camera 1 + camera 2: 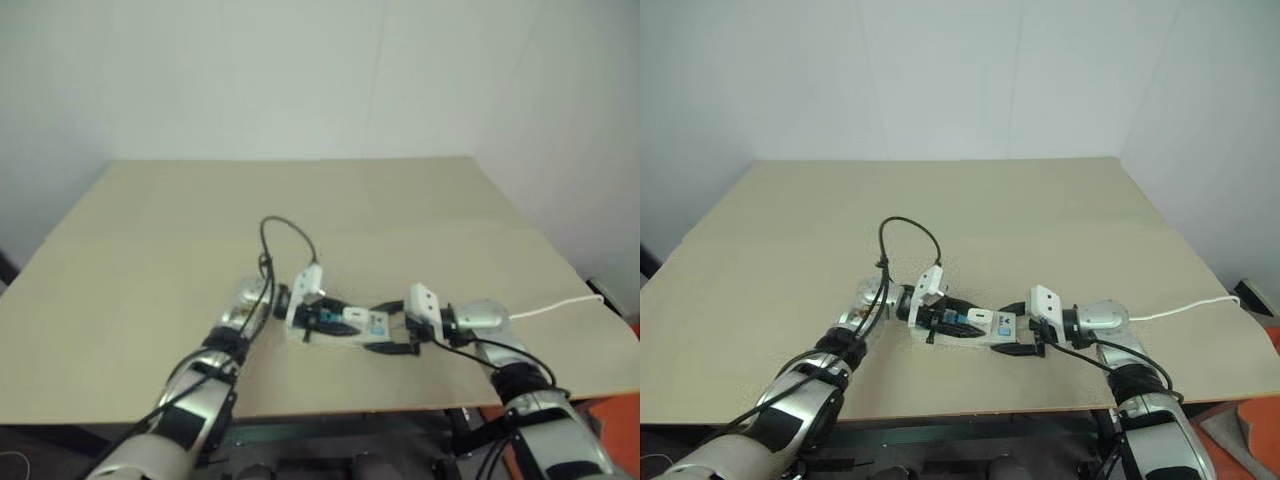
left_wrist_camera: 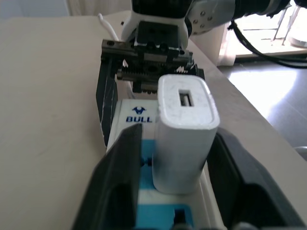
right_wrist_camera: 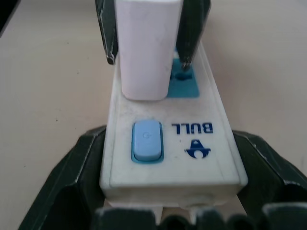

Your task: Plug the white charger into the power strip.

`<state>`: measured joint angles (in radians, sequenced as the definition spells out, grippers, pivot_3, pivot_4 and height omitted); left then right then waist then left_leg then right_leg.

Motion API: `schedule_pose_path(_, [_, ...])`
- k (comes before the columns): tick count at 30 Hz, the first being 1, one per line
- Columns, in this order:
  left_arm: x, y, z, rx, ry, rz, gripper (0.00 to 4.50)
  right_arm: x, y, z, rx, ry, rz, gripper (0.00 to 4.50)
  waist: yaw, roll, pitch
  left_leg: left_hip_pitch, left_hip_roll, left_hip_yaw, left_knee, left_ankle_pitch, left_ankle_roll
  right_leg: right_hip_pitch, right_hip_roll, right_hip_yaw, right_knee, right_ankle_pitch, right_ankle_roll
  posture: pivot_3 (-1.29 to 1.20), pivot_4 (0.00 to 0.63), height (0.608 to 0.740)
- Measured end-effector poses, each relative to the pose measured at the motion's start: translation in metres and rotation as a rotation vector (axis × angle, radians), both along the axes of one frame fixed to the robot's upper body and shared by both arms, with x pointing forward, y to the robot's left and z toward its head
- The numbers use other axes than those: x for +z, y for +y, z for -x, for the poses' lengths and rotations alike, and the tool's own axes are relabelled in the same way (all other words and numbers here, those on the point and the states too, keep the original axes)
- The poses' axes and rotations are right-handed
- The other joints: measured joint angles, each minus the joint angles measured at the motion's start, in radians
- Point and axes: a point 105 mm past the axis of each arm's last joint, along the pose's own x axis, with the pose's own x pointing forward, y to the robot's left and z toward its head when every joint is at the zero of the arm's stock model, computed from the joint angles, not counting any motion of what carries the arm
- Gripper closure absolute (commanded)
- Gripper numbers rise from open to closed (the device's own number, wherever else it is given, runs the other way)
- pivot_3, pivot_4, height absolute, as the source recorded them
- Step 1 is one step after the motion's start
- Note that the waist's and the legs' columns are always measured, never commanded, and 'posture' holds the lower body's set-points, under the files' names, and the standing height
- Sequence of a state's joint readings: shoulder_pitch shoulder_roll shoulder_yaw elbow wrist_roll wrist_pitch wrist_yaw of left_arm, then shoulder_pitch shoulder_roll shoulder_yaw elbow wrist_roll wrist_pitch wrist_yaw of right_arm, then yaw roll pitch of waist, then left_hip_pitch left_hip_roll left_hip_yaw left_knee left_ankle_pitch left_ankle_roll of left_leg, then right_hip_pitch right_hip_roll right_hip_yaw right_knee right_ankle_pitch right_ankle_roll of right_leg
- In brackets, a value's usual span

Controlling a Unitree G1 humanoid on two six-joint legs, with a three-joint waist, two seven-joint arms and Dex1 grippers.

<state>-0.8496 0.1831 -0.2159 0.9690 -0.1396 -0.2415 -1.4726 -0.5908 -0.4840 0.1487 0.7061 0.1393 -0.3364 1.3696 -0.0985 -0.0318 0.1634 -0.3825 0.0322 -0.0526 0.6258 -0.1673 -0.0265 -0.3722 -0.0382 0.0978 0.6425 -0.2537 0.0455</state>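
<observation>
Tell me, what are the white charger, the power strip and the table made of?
The white charger looks like smooth, slightly glossy hard plastic: rounded corners and a soft sheen. The power strip seems like matte white plastic with faint scuffs, printed blue letters and a light blue button. The table looks like plain, dull tan board, maybe wood or laminate.
</observation>
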Motion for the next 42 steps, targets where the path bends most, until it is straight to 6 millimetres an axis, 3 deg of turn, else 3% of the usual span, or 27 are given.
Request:
schedule_pose_path(5, [0.003,0.0,-0.001,0.012,0.001,0.019,0.03,0.0,0.0,0.0,-0.001,-0.001,-0.001,1.07,0.0,0.001,0.0,0.0,0.0,0.0,0.0,0.0,0.0,0.0,0.0,0.0,0.0,0.0,0.0,0.0,0.15,0.74])
schedule_pose_path(11, [0.011,0.017,-0.003,0.015,0.076,0.055,0.03,0.003,0.002,0.0,0.008,-0.013,-0.003,1.07,-0.005,0.001,0.0,-0.006,0.0,0.0,-0.001,0.0,0.0,-0.009,0.0,0.0,0.001,0.0,0.0,0.0,0.15,0.74])
schedule_pose_path(14, [0.021,0.049,-0.01,0.08,0.143,0.089,0.03,0.006,0.003,-0.001,0.009,0.007,-0.007,1.07,-0.005,0.001,0.002,-0.013,0.0,0.0,-0.001,0.0,0.0,-0.017,0.001,0.001,0.003,0.004,0.007,0.0,0.15,0.74])
schedule_pose_path(17, [0.035,0.078,-0.018,0.171,0.155,0.145,0.0,0.008,0.001,-0.003,-0.006,0.042,-0.013,0.1,0.0,0.001,0.007,-0.019,0.0,0.0,-0.001,0.0,0.0,-0.022,0.001,0.0,0.003,0.004,0.007,0.0,0.15,0.74])
schedule_pose_path(21, [0.05,0.117,-0.028,0.297,0.088,0.14,0.0,0.012,-0.003,-0.001,-0.002,0.074,-0.013,0.02,0.005,0.002,0.008,-0.03,0.0,0.0,0.0,0.0,0.0,-0.032,0.001,0.0,0.003,0.004,0.007,0.0,0.15,0.74])
schedule_pose_path(26, [0.048,0.151,-0.022,0.349,0.055,0.068,0.0,0.015,-0.029,0.015,-0.008,0.063,0.028,0.02,0.028,0.004,0.012,-0.034,0.0,0.001,-0.001,0.0,0.0,-0.035,0.0,0.0,0.001,0.004,0.007,0.0,0.15,0.74])
schedule_pose_path(33, [0.034,0.187,0.0,0.392,0.057,-0.041,0.0,0.066,-0.088,0.044,-0.063,-0.064,0.114,0.02,0.042,0.006,0.023,-0.035,0.0,0.001,-0.001,0.0,0.0,-0.035,-0.001,-0.001,0.001,0.003,0.007,0.0,0.15,0.74])
schedule_pose_path(37, [0.039,0.191,0.006,0.381,0.04,-0.065,0.0,0.083,-0.112,0.057,-0.116,-0.116,0.178,0.02,0.049,0.006,0.024,-0.034,0.001,0.002,0.0,0.0,0.0,-0.035,-0.001,-0.001,0.002,0.003,0.007,0.0,0.15,0.74])
schedule_pose_path(42, [0.049,0.18,0.009,0.333,0.035,-0.067,0.0,0.089,-0.127,0.066,-0.181,-0.135,0.203,0.02,0.052,0.006,0.025,-0.034,0.001,0.003,0.001,0.0,0.0,-0.035,-0.001,0.0,0.002,0.003,0.007,0.0,0.15,0.74])
